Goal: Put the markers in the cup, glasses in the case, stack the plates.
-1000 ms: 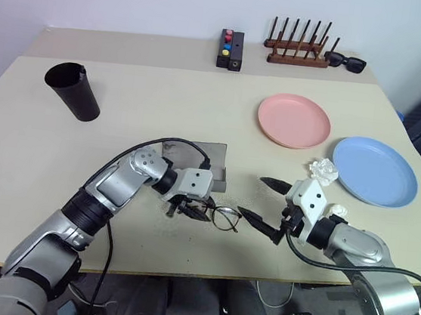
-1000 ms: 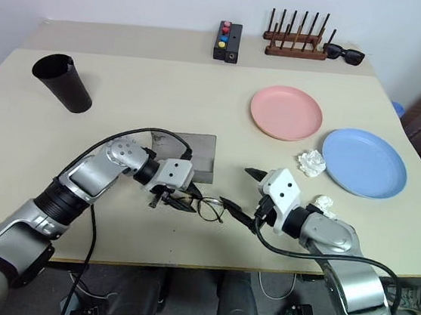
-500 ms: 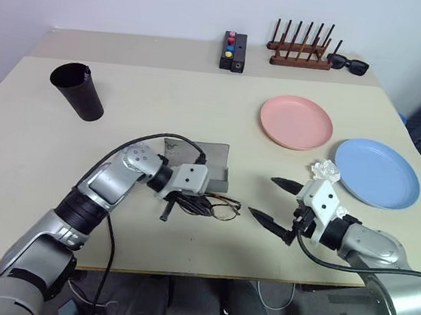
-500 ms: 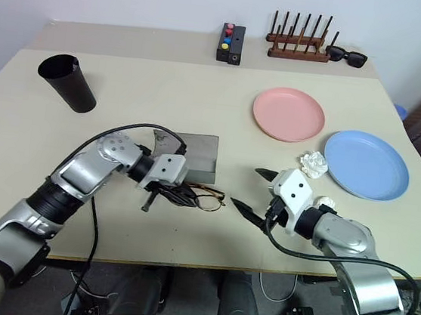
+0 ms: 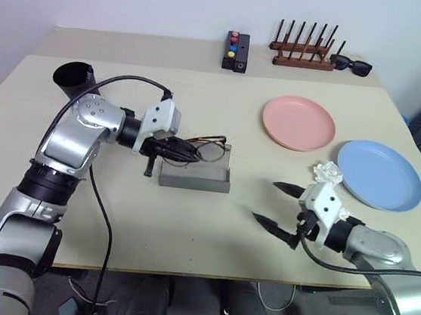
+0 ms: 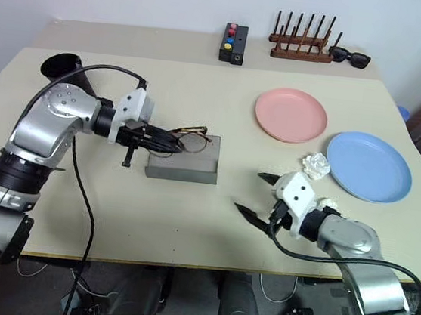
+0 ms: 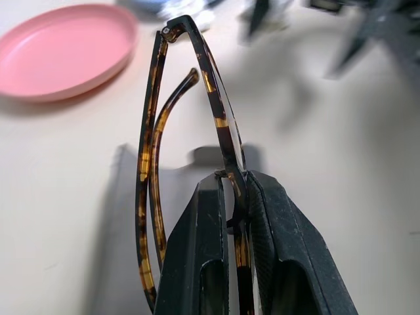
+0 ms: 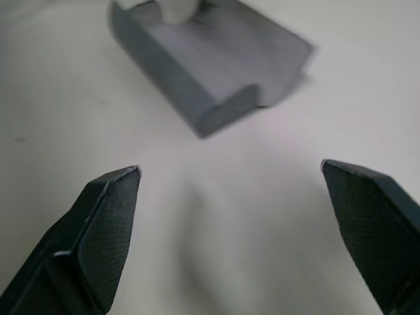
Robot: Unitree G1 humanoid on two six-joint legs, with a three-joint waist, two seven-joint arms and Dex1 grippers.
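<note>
My left gripper (image 5: 172, 150) is shut on the glasses (image 5: 205, 148), a thin tortoiseshell frame pinched between its black fingers (image 7: 203, 262). It holds them in the air just over the grey case (image 5: 195, 175), which lies in the middle of the table. My right gripper (image 5: 266, 201) stands open near the table's front right, with nothing between its fingers (image 8: 105, 223). The pink plate (image 5: 298, 122) and the blue plate (image 5: 380, 174) lie apart on the right. The black cup (image 5: 71, 75) stands at the left, partly behind my left arm. The markers are out of view.
A crumpled white paper (image 5: 327, 172) lies between my right gripper and the blue plate. At the table's back stand a black box with coloured buttons (image 5: 234, 51), a wooden peg rack (image 5: 304, 53) and black sunglasses (image 5: 351, 65).
My left gripper has lifted the glasses off the table near its front edge and carried them up and back over the case. The right gripper stayed open and almost still.
</note>
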